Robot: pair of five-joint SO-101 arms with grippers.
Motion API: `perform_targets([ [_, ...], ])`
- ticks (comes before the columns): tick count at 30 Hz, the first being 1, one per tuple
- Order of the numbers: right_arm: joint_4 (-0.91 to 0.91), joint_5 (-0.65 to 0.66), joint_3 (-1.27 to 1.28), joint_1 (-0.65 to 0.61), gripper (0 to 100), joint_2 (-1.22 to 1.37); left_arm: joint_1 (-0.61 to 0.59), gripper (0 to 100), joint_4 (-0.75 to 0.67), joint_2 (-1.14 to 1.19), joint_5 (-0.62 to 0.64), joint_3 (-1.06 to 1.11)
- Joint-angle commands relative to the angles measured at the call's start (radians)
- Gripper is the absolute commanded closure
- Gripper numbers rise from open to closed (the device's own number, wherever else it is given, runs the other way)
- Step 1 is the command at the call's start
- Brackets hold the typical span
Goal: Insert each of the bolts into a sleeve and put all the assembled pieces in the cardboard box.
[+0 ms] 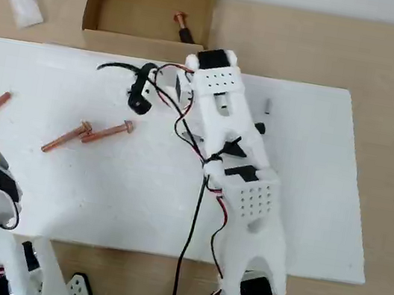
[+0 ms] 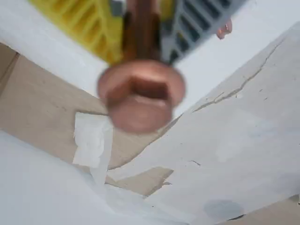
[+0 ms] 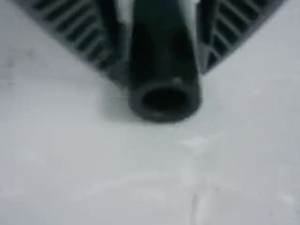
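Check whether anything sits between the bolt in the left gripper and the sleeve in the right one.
Two loose bolts lie flat on the white board, roughly between the held bolt and the sleeve. Carried above the board, the bolt would likely pass over them; nothing else visible intervenes.

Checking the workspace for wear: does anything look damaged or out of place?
Yes. In the left wrist view, the white surface behind the held bolt is damaged: a crack runs across it and a patch looks flaked off to brown. I cannot tell whether it is sheet or wall.
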Motion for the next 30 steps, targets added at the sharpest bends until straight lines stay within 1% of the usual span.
perform_targets([
  [1,0.002,0.008,0.001,0.035,95.0,0.054,-0.017,99,-0.014,-0.004,-0.008,-0.052],
  [4,0.002,0.008,0.001,0.035,95.2,0.056,-0.015,99,0.009,-0.004,-0.008,-0.081],
  [7,0.002,-0.009,-0.002,0.035,99.1,0.051,-0.015,99,0.020,-0.004,-0.008,-0.087],
  [12,0.037,-0.129,-0.142,0.035,99.0,0.042,-0.012,99,0.011,-0.004,0.003,-0.097],
  [16,0.115,-0.256,-0.354,0.031,99.0,-0.024,-0.015,99,-0.028,-0.004,0.097,-0.091],
  [19,0.121,-0.368,-0.463,0.031,99.0,-0.097,-0.014,99,-0.078,-0.004,0.121,-0.089],
  [21,0.121,-0.428,-0.455,0.022,99.0,-0.163,-0.014,99,-0.114,-0.004,0.120,-0.087],
  [22,0.123,-0.479,-0.432,0.016,99.0,-0.205,-0.012,99,-0.129,-0.004,0.120,-0.081],
  [26,0.123,-0.747,-0.277,-0.022,99.0,-0.415,-0.008,99,-0.192,-0.004,0.115,-0.031],
  [28,0.123,-0.824,-0.173,-0.048,99.0,-0.545,-0.012,99,-0.226,-0.004,0.117,0.006],
  [30,0.121,-0.859,-0.059,-0.094,99.0,-0.690,-0.008,99,-0.258,-0.004,0.118,0.038],
])
